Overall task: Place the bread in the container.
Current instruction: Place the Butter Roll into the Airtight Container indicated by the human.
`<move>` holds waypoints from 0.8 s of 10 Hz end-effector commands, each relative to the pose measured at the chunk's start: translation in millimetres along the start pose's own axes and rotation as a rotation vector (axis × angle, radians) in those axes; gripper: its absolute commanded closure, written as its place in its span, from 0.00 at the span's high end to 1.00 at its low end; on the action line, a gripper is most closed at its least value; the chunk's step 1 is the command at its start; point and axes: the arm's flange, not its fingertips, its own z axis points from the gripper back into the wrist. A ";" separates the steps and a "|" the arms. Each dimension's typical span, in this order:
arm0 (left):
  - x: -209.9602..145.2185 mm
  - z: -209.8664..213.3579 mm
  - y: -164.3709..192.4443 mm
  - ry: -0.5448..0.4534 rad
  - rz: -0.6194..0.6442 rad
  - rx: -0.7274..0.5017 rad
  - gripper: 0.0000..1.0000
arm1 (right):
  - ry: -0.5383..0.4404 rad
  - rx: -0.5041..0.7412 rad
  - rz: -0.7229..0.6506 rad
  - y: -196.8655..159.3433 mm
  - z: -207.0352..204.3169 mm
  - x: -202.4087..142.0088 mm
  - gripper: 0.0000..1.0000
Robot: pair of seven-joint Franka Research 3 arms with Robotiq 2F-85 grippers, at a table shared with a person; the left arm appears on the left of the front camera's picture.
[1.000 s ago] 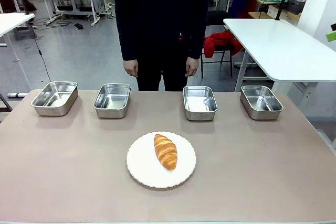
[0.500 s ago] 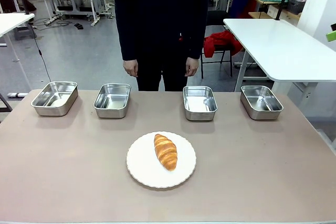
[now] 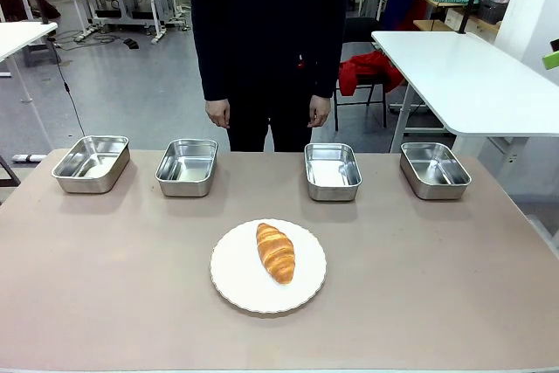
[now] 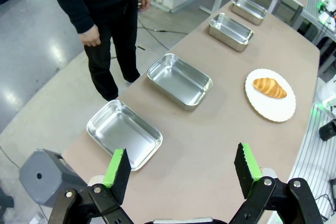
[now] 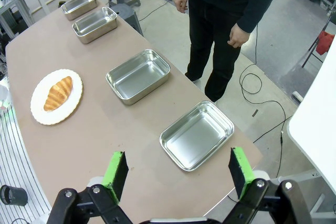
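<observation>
1. From the front we see the bread (image 3: 275,252) lying on a round white plate (image 3: 236,290) in the middle of the counter (image 3: 105,303), one tapered end pointing towards the far edge. Four steel pans stand in a row along that far edge: the far-left container (image 3: 91,163), the inner-left container (image 3: 187,166), the inner-right container (image 3: 332,170) and the far-right container (image 3: 434,169). A person (image 3: 266,32) stands behind the counter with both hands hanging, apart from everything on it.
2. In the left wrist view we see the left end effector (image 4: 182,169) spread wide, its green pads (image 4: 116,169) well apart, gripping nothing and touching nothing. It hangs above the counter with the far-left container just beyond one finger. The bread sits on its plate well apart from this end effector, towards the picture's upper right, on the near side of the row of containers.
3. In the right wrist view we see the right end effector (image 5: 177,171) equally wide open, holding nothing and clear of the counter. The far-right container lies just past its fingers; the bread on the plate is well apart, at the picture's left
</observation>
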 end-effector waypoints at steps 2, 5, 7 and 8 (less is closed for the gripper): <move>-0.3 0.9 -1.8 -0.005 -0.015 -0.007 1.00 | -0.011 0.001 0.003 -0.5 -0.6 0.9 1.00; -0.3 0.9 -1.8 -0.005 -0.015 -0.007 1.00 | -0.011 0.001 0.003 -0.5 -0.6 0.9 1.00; -0.3 0.9 -1.8 -0.005 -0.015 -0.007 1.00 | -0.011 0.001 0.003 -0.5 -0.6 0.9 1.00; -0.3 0.9 -1.8 -0.005 -0.015 -0.007 1.00 | -0.011 0.001 0.003 -0.5 -0.6 0.9 1.00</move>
